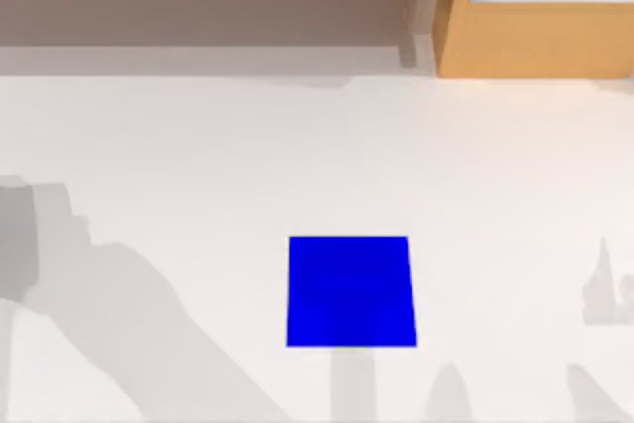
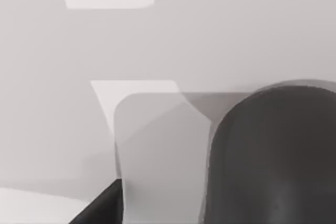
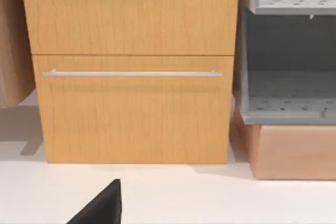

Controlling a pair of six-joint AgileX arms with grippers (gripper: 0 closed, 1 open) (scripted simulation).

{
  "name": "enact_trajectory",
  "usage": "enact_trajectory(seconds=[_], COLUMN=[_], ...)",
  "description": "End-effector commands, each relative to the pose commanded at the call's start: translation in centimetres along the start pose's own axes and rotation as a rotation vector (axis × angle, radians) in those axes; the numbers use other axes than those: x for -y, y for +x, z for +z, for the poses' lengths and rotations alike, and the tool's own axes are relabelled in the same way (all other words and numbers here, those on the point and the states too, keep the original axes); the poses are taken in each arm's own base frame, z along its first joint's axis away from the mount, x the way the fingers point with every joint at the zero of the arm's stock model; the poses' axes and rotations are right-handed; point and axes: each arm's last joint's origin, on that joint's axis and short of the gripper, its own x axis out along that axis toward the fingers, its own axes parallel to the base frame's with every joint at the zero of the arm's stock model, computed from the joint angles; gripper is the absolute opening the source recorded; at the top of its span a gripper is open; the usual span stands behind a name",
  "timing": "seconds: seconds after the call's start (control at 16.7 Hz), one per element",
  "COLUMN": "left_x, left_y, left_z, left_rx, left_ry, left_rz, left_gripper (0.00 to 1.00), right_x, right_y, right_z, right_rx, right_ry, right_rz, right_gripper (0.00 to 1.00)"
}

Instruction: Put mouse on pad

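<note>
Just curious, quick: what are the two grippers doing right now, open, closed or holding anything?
Left gripper: cannot be told.
Right gripper: cannot be told.

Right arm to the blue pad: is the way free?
Probably yes: the pad lies flat on bare table, nothing on or beside it. The right wrist view faces the wooden cabinet, so that arm likely must swing round first.

We see a white desk point(image 1: 198, 165) from above. On it the blue pad point(image 1: 351, 291) lies flat, a little right of the middle and near the front edge, with its sides almost parallel to the desk edges. At the back right a wooden cabinet point(image 1: 535, 17) with a metal handle point(image 1: 550, 0) stands on the desk. Grey shadows fall across the left and front parts.
</note>
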Motion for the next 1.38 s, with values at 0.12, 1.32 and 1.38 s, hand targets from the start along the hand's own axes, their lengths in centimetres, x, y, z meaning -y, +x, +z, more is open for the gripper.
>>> enact_trajectory(seconds=[0.12,1.32,1.38], left_x=[0.0,-0.2,-0.2], left_y=[0.0,-3.3,-4.4], left_z=[0.0,0.5,0.6], left_rx=[0.000,0.033,0.030], left_ry=[0.000,-0.007,-0.006], left_rz=[0.000,-0.002,-0.004], left_gripper=[0.55,0.00,0.00], right_x=[0.0,0.0,0.0], right_y=[0.0,0.0,0.0], right_z=[0.0,0.0,0.0], right_rx=[0.000,0.000,0.000], right_ry=[0.000,0.000,0.000], right_rz=[0.000,0.000,0.000], right_gripper=[1.00,1.00,1.00])
